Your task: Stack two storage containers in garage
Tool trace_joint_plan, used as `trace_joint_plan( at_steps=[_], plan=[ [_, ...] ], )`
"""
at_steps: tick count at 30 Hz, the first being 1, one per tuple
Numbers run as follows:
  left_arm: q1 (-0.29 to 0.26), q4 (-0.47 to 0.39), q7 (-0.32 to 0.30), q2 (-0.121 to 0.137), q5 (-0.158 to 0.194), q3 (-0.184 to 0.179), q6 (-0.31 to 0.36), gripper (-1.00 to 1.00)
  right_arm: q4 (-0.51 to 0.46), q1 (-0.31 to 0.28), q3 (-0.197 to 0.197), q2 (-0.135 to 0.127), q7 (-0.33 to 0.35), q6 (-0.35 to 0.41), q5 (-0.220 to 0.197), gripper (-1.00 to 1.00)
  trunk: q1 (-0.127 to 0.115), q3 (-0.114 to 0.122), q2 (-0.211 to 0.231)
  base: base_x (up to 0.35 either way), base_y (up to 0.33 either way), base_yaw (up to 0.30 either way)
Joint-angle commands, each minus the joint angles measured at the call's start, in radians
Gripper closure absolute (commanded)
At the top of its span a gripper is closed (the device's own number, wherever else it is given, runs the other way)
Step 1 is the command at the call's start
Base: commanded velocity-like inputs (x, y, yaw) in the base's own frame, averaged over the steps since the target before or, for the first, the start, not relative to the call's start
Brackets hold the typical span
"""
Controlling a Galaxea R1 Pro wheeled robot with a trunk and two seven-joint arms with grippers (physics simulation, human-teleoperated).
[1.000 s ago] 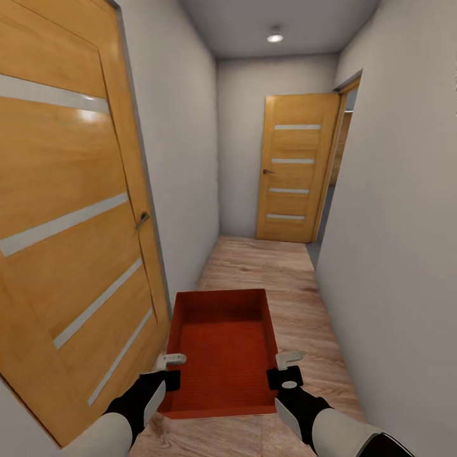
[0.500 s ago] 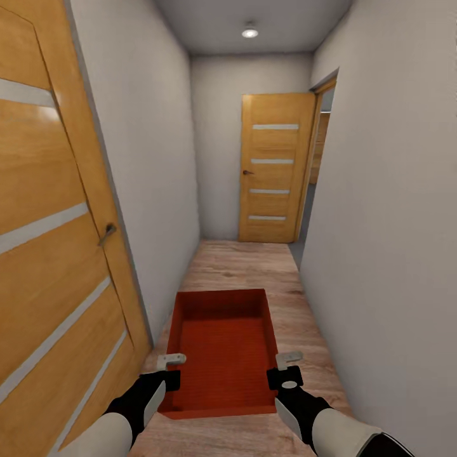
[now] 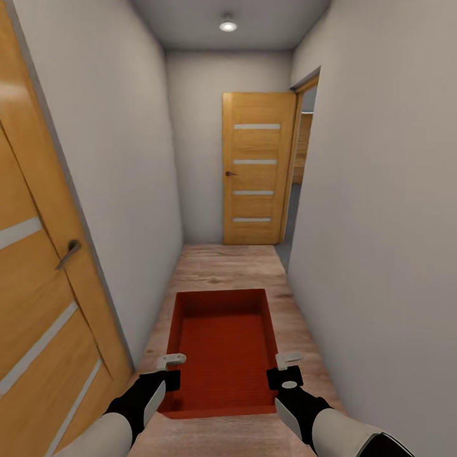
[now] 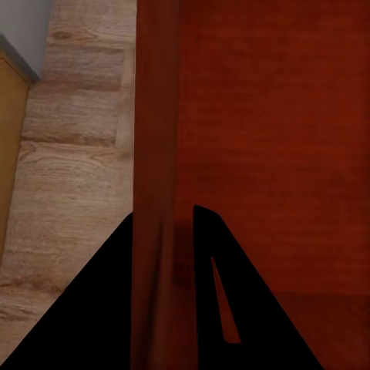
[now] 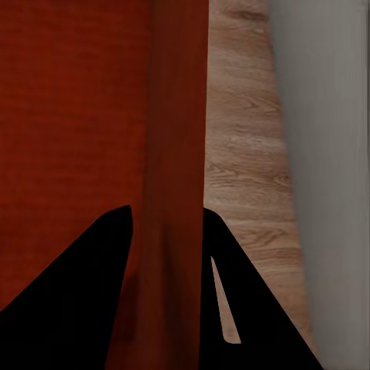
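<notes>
the robot had rolled farther down the hallway toward the far door, both grippers clamped on the container walls

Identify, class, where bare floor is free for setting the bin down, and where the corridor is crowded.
Free: wood floor ahead of the storage container, up to the far door. Crowded: left gripper beside the near door; right gripper near the wall.

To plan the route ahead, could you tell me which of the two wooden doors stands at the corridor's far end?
The smaller-looking door straight ahead, beyond the red bin; the other door is close on the left.
</notes>
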Motion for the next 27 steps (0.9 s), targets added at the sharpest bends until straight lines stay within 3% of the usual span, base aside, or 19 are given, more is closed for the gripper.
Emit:
trace_joint_plan(
  at_steps=[1, 10, 27],
  plan=[
    [0.001, 0.001, 0.006, 0.034, -0.012, 0.005, 0.007, 1.00, -0.002, -0.002, -0.036, -0.007, -0.004, -0.015, 0.013, 1.00, 0.001, -0.001, -0.001, 0.322, 0.102, -0.188],
    [0.001, 0.001, 0.006, 0.034, -0.013, 0.005, 0.007, 1.00, -0.002, -0.002, -0.036, -0.008, -0.004, -0.015, 0.013, 1.00, 0.001, -0.001, -0.001, 0.322, 0.102, -0.178],
    [0.001, 0.001, 0.006, 0.036, -0.012, 0.005, 0.006, 1.00, -0.002, -0.002, -0.036, -0.009, -0.004, -0.015, 0.013, 1.00, 0.001, -0.001, -0.001, 0.322, 0.098, -0.007]
  ],
)
